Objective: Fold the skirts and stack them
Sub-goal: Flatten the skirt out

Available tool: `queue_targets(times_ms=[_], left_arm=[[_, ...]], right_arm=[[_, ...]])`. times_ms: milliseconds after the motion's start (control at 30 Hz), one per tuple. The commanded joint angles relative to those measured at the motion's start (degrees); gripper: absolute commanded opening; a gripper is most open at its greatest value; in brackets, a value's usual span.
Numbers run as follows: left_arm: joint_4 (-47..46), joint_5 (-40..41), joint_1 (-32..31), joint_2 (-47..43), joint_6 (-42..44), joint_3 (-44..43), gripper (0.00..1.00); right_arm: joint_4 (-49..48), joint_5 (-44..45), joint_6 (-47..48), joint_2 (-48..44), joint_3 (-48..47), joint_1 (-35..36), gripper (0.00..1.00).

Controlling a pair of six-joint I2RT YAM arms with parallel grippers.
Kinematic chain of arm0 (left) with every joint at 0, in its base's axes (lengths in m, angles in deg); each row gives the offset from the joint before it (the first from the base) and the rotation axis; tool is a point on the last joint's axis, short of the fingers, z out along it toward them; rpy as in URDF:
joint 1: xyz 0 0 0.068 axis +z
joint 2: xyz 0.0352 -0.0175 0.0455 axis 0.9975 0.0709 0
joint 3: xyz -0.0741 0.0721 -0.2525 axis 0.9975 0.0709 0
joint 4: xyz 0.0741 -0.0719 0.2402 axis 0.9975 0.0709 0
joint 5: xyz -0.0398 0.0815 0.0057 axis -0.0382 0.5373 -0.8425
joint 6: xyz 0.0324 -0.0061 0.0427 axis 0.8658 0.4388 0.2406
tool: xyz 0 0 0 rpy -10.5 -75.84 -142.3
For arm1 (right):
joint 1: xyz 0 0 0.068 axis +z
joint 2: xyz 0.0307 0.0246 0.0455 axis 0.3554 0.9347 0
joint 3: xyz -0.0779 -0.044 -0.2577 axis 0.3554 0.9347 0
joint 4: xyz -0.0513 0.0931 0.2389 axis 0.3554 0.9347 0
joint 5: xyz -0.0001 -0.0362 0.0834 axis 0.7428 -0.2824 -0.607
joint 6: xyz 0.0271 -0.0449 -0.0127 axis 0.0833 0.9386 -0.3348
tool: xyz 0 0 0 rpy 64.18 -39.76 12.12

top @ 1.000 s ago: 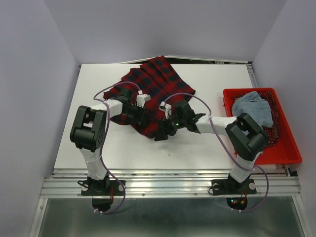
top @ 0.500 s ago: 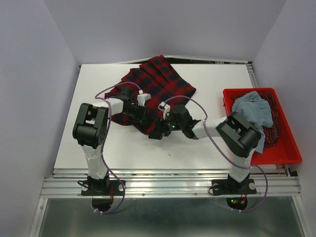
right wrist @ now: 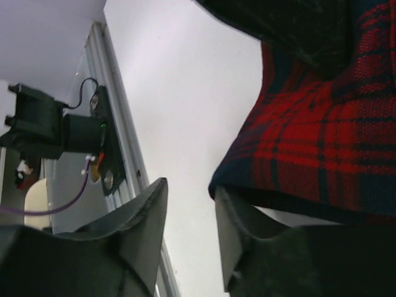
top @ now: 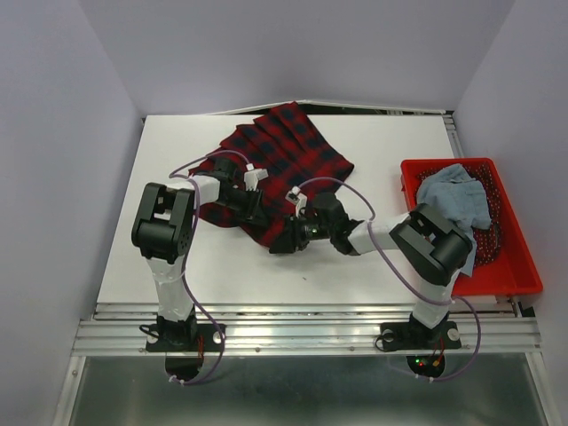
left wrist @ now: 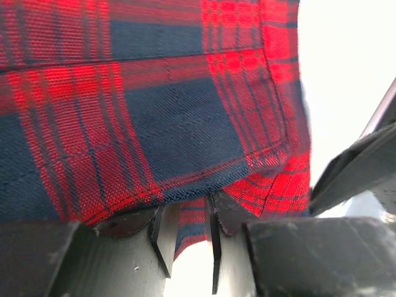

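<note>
The red-and-navy plaid skirt (top: 280, 160) lies spread on the white table, its near corner pointing toward the arms. My left gripper (top: 255, 211) rests on its near-left part. In the left wrist view the fingers (left wrist: 162, 238) stand close together under the hem (left wrist: 185, 124), with a strip of plaid visible through the gap between them. My right gripper (top: 282, 243) is at the skirt's near corner. Its jaws are slightly apart with nothing between them (right wrist: 192, 195), and one finger (right wrist: 238, 229) sits under the skirt's edge (right wrist: 309, 136). The light blue-grey skirt (top: 454, 197) lies crumpled in the basket.
A red plastic basket (top: 519, 266) stands at the right edge of the table. Grey walls close in the left, back and right sides. A metal rail (top: 302, 324) runs along the near edge, also seen in the right wrist view (right wrist: 114, 124).
My right gripper has slid left along the skirt's near corner. The left gripper has shifted slightly toward the near side. The skirt's near corner has moved a little left.
</note>
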Motion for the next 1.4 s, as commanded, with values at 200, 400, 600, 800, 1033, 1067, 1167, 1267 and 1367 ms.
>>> queue_targets(times_ms=[200,400,600,800,1033,1067,1167,1267,1367], left_arm=[[3.00,8.94,1.43,1.19,2.88,-1.33,0.34],[7.83,19.29,3.18,-3.65,10.77,-2.91,0.34],[14.06,31.87,5.47,-7.34,25.28,-4.85,0.33],[16.08,35.58,6.62,-13.67,36.88,-5.72,0.44],[17.42,29.78,6.62,-24.56,33.40,-6.78,0.60],[17.15,29.25,6.62,-25.36,32.51,-6.17,0.60],[15.05,27.76,6.35,-27.56,29.61,-2.75,0.60],[10.66,28.37,5.30,-28.70,27.50,2.52,0.58],[5.13,29.07,3.02,-29.15,26.01,7.27,0.56]], right_arm=[[17.88,-18.36,9.72,-10.55,-0.48,4.02,0.27],[32.51,-13.20,16.14,-14.08,-13.03,-8.08,0.36],[56.73,5.87,31.15,-6.10,-39.36,-20.93,0.38],[64.85,18.27,33.12,5.68,-51.80,-23.67,0.50],[68.56,18.01,29.16,17.56,-57.70,-24.20,0.72],[68.56,18.80,29.16,18.26,-57.79,-24.81,0.72],[68.30,21.70,29.42,20.20,-57.61,-25.34,0.71],[68.21,23.29,29.95,21.87,-57.44,-25.95,0.67],[68.56,23.38,31.35,23.54,-56.21,-26.48,0.53]])
